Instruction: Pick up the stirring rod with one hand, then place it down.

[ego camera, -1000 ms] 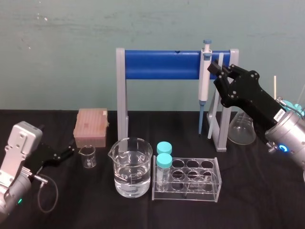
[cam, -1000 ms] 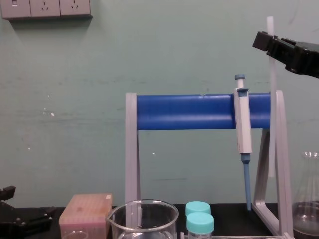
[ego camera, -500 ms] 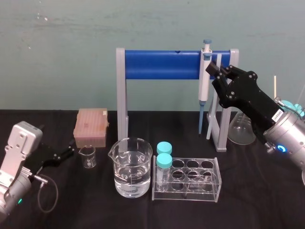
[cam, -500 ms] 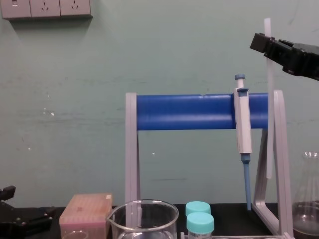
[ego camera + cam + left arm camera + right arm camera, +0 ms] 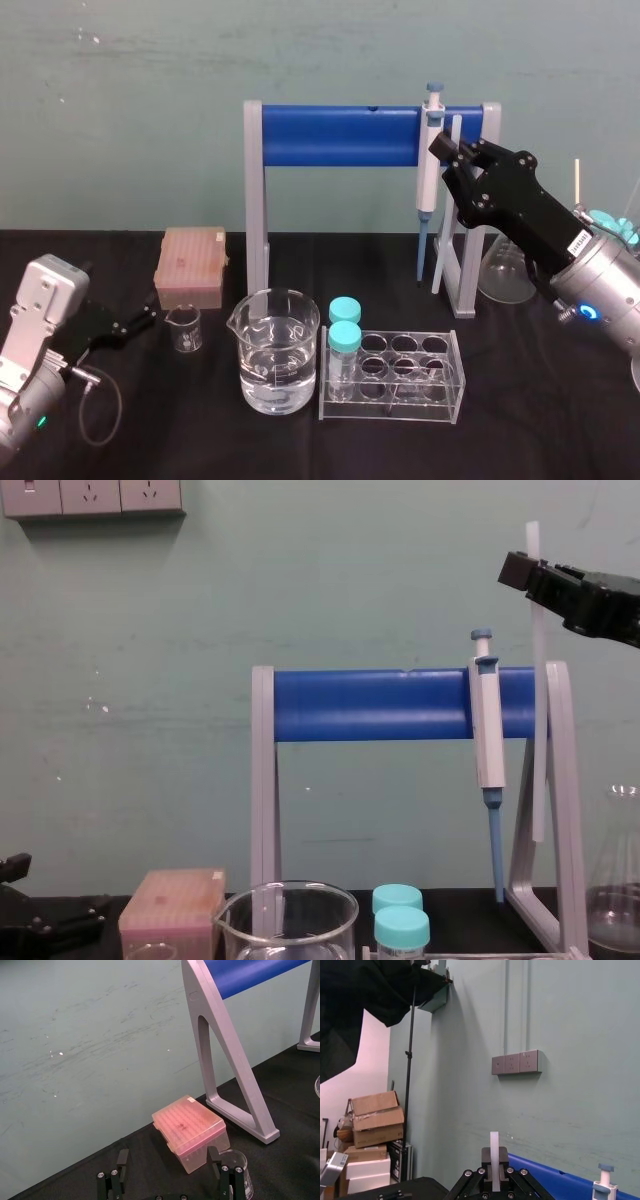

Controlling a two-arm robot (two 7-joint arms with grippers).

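My right gripper [image 5: 530, 572] is pinching the rod [image 5: 538, 730] near its top. It holds the rod upright in the air, just beside the pipette [image 5: 487, 730] hanging on the blue stand [image 5: 370, 705]. The rod's lower end hangs free. My left gripper [image 5: 170, 1176] sits parked low on the left, fingers spread, near the pink box [image 5: 190, 1132].
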